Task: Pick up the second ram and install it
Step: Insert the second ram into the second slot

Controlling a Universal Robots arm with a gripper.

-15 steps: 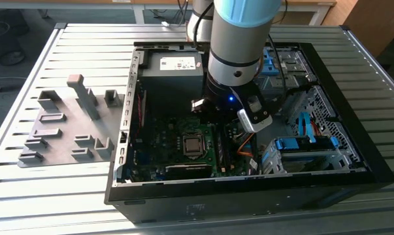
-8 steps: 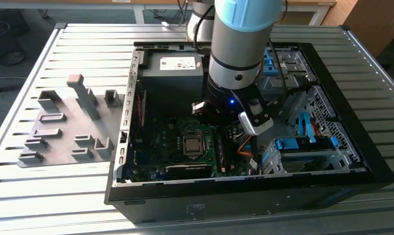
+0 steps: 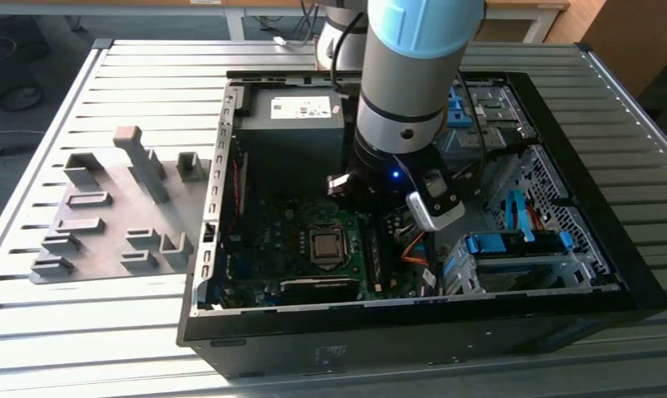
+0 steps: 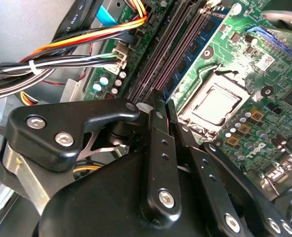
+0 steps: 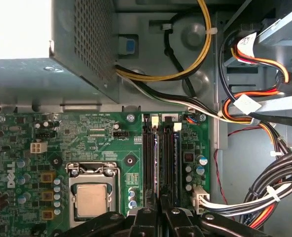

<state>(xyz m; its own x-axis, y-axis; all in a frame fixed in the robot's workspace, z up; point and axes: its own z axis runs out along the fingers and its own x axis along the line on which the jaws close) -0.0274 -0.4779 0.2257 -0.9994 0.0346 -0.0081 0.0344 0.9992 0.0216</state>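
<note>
The second ram, a blue-green stick with black chips, stands on edge in a motherboard slot beside the CPU socket. In the first wrist view the second ram is a thin bluish line among the black slots. My gripper is over its near end. The two black fingers are drawn together with the stick's edge running in between them. From the first wrist view the gripper lines up with that same slot. The exterior view has the gripper low inside the open computer case.
Empty black slots lie alongside the stick. Thick cable bundles run close to the slots. A grey power supply and a drive cage flank the board. A grey holder plate with blocks lies on the slatted table at the exterior view's left.
</note>
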